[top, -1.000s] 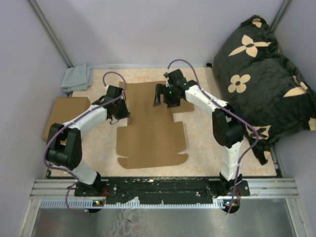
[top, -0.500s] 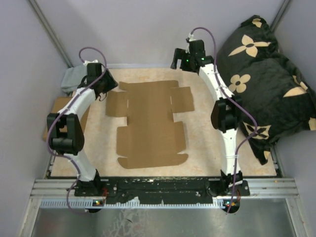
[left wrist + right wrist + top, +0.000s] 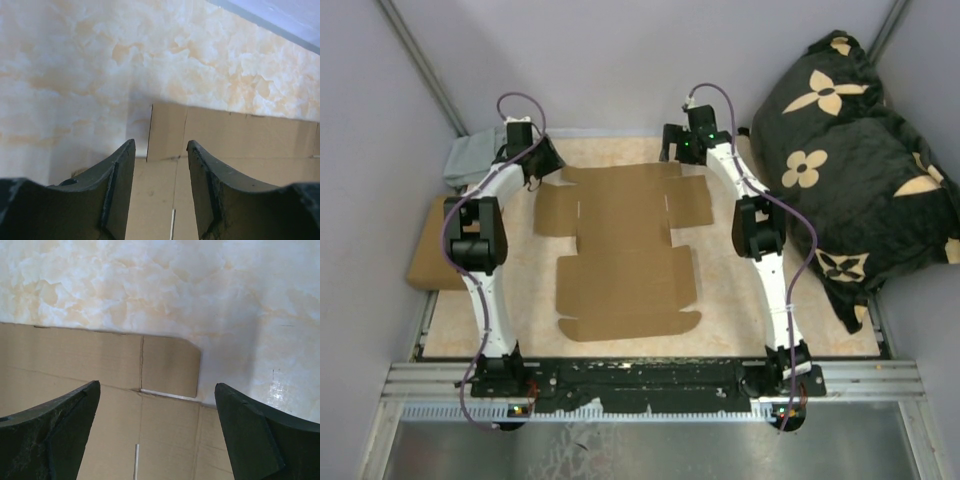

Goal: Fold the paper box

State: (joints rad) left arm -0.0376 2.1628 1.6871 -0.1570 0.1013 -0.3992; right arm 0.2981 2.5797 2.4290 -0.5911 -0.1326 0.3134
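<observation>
The paper box (image 3: 625,250) is a flat brown die-cut sheet with flaps and crease lines, lying in the middle of the marbled table. My left gripper (image 3: 542,168) hovers at the sheet's far left corner, open and empty. In the left wrist view the sheet's corner tab (image 3: 167,132) lies between my fingers (image 3: 120,175), with my left gripper (image 3: 160,150) above it. My right gripper (image 3: 672,148) hovers at the far right corner, wide open and empty. In the right wrist view my right gripper (image 3: 157,390) is over the corner tab (image 3: 170,372).
A grey cloth (image 3: 470,158) lies at the far left corner. A plain brown cardboard box (image 3: 432,250) sits at the left edge. A black flowered pillow (image 3: 850,150) fills the right side. The back wall runs just behind both grippers.
Both arms have swung from above the sheet's far half out to its far corners. The sheet's far side flaps, covered before, now lie flat in view.
</observation>
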